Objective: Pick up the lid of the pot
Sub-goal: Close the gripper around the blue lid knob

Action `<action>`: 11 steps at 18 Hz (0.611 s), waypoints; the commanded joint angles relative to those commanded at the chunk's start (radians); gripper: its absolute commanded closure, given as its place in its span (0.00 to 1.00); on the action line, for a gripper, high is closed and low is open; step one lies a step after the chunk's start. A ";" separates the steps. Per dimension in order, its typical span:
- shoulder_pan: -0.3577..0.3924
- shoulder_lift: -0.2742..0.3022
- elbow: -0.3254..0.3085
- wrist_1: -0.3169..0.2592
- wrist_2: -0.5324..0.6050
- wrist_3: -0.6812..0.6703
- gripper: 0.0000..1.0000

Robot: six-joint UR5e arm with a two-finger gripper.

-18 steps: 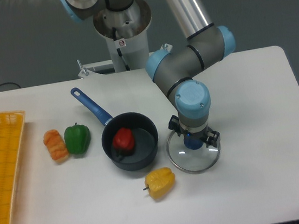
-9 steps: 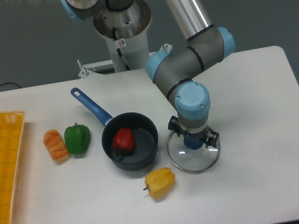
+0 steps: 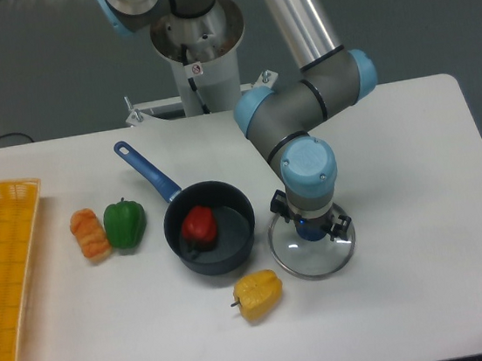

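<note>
Blue and facing up, the knob (image 3: 310,229) sits between the parted fingers of the gripper (image 3: 313,213), probably because it offers a better hold than the thin rim; whether either finger touches it, I cannot tell. The pot lid (image 3: 308,253) lies flat just beside the black pan (image 3: 228,266), nearer the worktop's (image 3: 439,288) front edge than its back one, likely so the knob can be reached from above. It looks like clear glass, round, with a shiny metal band.
</note>
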 joint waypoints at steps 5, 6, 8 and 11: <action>-0.002 0.002 -0.006 -0.002 0.000 -0.002 0.03; -0.002 0.003 -0.006 -0.002 0.002 -0.003 0.12; -0.002 0.003 -0.005 -0.003 0.002 -0.002 0.19; 0.000 0.008 0.000 -0.008 0.000 0.002 0.22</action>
